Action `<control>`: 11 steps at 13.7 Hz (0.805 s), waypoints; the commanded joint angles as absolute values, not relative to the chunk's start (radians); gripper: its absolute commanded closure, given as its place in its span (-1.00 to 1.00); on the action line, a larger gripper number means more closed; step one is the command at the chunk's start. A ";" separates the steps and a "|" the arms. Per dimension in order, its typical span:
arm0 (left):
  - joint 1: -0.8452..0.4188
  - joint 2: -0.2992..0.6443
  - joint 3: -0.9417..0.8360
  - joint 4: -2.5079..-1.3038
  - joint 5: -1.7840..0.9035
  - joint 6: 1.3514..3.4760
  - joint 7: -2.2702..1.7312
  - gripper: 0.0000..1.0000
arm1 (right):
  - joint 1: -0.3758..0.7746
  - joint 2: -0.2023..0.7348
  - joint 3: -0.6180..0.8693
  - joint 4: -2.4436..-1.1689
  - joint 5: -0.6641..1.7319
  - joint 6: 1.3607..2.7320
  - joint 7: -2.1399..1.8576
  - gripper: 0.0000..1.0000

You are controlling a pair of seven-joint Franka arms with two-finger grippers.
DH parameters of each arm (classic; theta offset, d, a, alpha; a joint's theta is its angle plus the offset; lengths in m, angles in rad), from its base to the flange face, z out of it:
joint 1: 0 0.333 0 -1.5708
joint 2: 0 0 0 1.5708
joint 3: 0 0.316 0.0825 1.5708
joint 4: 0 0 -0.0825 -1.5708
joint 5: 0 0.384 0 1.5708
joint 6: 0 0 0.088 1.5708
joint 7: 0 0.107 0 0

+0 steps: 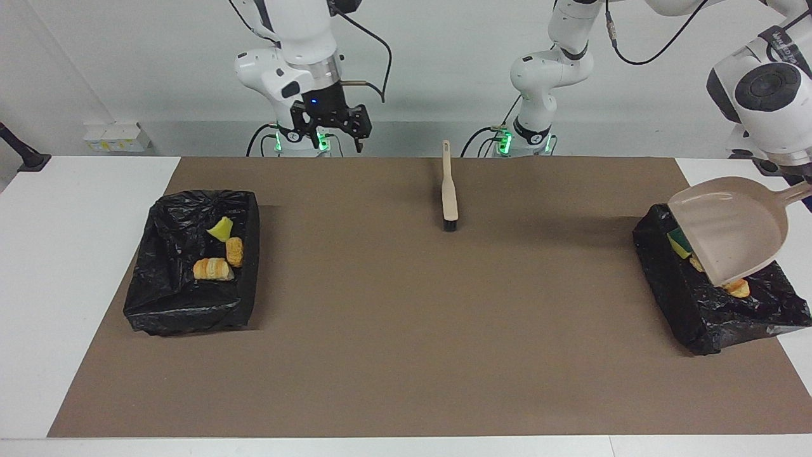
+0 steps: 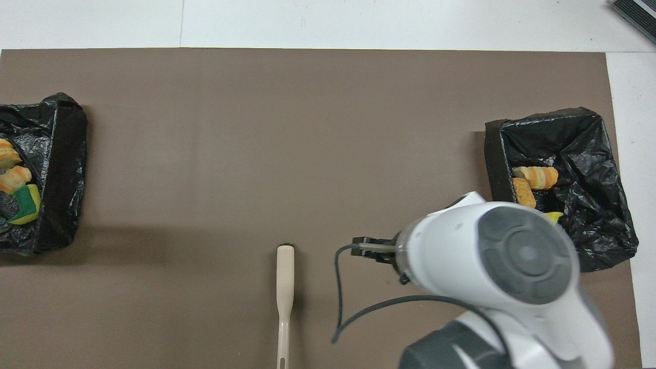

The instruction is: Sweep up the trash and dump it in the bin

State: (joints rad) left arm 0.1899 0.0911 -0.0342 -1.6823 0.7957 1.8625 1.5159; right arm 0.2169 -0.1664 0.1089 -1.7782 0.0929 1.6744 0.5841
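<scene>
The beige dustpan [image 1: 729, 228] hangs steeply tilted over the black-lined bin [image 1: 698, 317] at the left arm's end of the table. My left gripper [image 1: 807, 190] is shut on its handle at the view's edge. In that bin lie trash pieces: a green-and-yellow sponge [image 1: 679, 243] [image 2: 25, 205] and pastries [image 1: 738, 289] [image 2: 13, 177]. The other bin [image 1: 171, 304] [image 2: 589, 154] holds a yellow sponge [image 1: 221, 228] and two pastries [image 1: 213, 269] [image 2: 535, 177]. My right gripper [image 1: 331, 136] hangs open and holds nothing, raised in front of its own base.
The beige brush [image 1: 449, 190] [image 2: 285, 287] lies flat on the brown mat [image 1: 406, 330] between the two arm bases, bristle end pointing away from the robots. White table [image 1: 76, 254] borders the mat. In the overhead view the right arm's wrist [image 2: 512, 256] covers part of that bin.
</scene>
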 commanded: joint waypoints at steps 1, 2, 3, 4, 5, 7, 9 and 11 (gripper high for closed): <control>0.178 0.069 -0.025 -1.710 0.609 1.847 1.404 1.00 | 0.134 -0.120 0.123 -1.675 0.049 1.641 0.531 -1.00; 0.175 0.071 -0.026 -1.721 0.577 1.829 1.350 1.00 | 0.106 -0.101 0.124 -1.628 0.014 1.603 0.500 -1.00; 0.145 0.071 -0.026 -1.730 0.527 1.809 1.275 1.00 | 0.086 -0.062 0.124 -1.573 -0.006 1.550 0.465 -1.00; 0.123 0.075 -0.025 -1.741 0.470 1.799 1.187 1.00 | 0.063 -0.023 0.123 -1.499 -0.015 1.493 0.425 -1.00; 0.108 0.080 -0.026 -1.753 0.433 1.801 1.093 1.00 | 0.037 0.010 0.123 -1.432 -0.023 1.452 0.390 -1.00; 0.057 0.090 -0.025 -1.773 0.352 1.801 0.877 1.00 | 0.023 0.040 0.123 -1.378 -0.058 1.408 0.326 -1.00; -0.030 0.127 -0.026 -1.778 0.301 1.798 0.678 1.00 | 0.020 0.040 0.123 -1.382 -0.078 1.410 0.270 -1.00; -0.108 0.175 -0.025 -1.787 0.226 1.808 0.406 1.00 | 0.012 0.038 0.121 -1.388 -0.072 1.422 0.203 -1.00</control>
